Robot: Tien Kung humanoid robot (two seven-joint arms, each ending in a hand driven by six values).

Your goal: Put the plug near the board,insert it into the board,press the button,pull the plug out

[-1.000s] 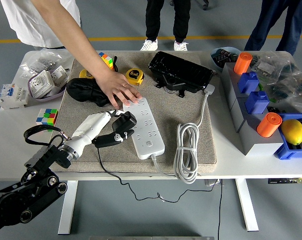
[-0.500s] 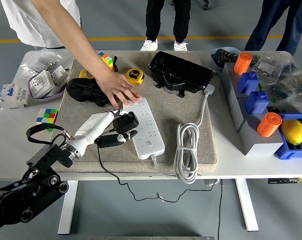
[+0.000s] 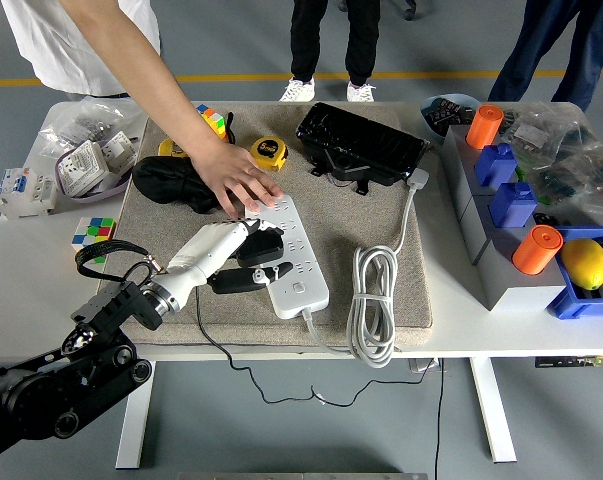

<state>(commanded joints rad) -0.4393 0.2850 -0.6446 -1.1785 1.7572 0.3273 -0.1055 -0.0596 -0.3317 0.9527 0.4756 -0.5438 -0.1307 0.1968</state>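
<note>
Floor (image 3: 231,50): grey, smooth, with a yellow line (image 3: 221,78) running left to right beyond the far table edge.
Table (image 3: 21,300): white top, white legs (image 3: 493,410) showing below the near edge.
Mat (image 3: 351,215): beige, covering the table's middle.
Light: even, soft shadows.

White table (image 3: 21,300), beige mat (image 3: 361,215), Rubik's cube (image 3: 93,232), grey bins (image 3: 501,255)

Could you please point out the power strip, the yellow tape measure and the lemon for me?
power strip (image 3: 299,262): head view, middle of its white top.
yellow tape measure (image 3: 269,152): head view, its round face.
lemon (image 3: 584,263): head view, its middle.
</note>
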